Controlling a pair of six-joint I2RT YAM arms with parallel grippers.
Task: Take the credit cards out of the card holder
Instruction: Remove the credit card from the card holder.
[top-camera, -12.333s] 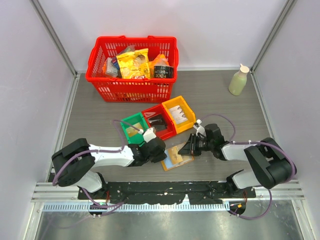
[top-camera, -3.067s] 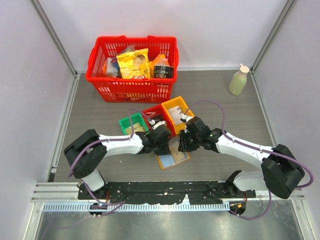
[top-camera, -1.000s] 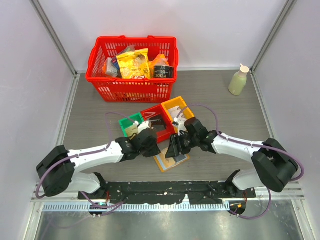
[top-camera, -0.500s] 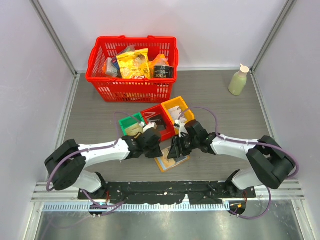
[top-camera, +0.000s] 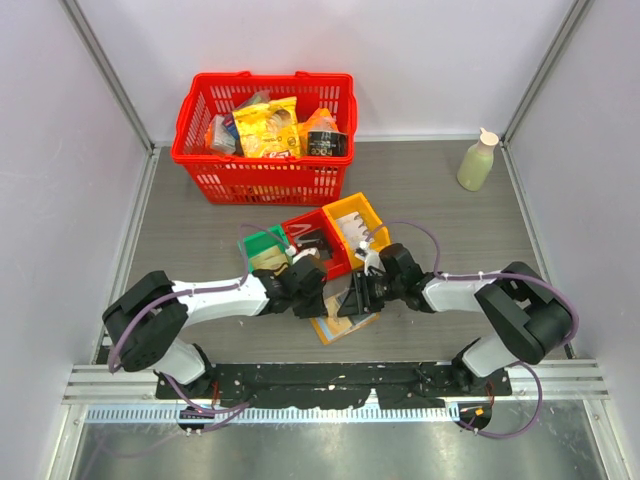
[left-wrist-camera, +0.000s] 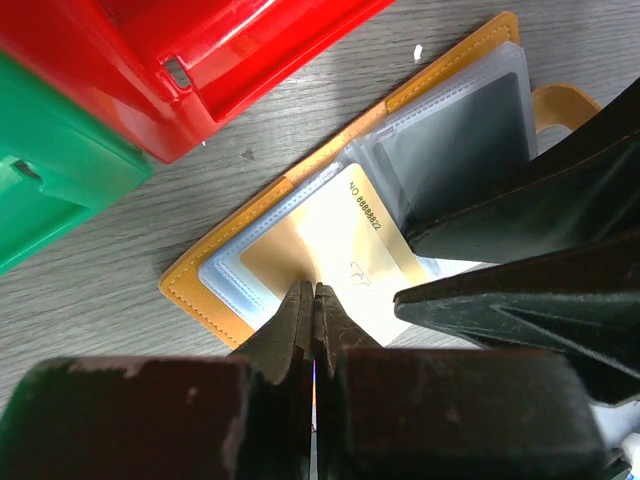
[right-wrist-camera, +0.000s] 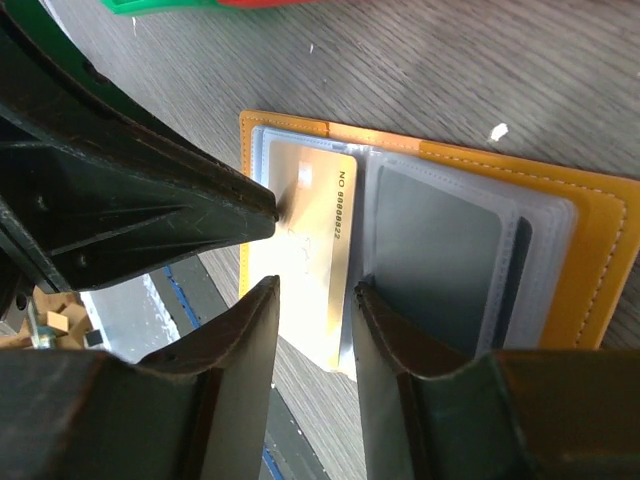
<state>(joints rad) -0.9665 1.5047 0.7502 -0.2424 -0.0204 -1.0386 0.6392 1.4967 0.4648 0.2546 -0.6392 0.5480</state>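
Observation:
The card holder (top-camera: 338, 324) lies open on the table between my two grippers, a tan-orange folder (left-wrist-camera: 198, 290) with bluish-grey clear sleeves (right-wrist-camera: 440, 250). One pale cream credit card (left-wrist-camera: 362, 268) marked "NO 8888822" sticks partway out of the near sleeve, over the holder's edge (right-wrist-camera: 312, 300). My left gripper (left-wrist-camera: 313, 292) is shut, and its closed tips rest on that card (right-wrist-camera: 270, 212). My right gripper (right-wrist-camera: 312, 290) is open just above the card; one finger is over the card and the other is by the fold between the sleeves. Other cards are hidden.
A green bin (top-camera: 262, 250), a red bin (top-camera: 315, 240) and a yellow-orange bin (top-camera: 356, 224) stand just behind the holder. A red basket (top-camera: 265, 130) of groceries is at the back. A pale green bottle (top-camera: 477, 160) stands at the back right.
The left gripper has hardly moved. The right gripper has drawn in closer over the holder. The holder has hardly moved.

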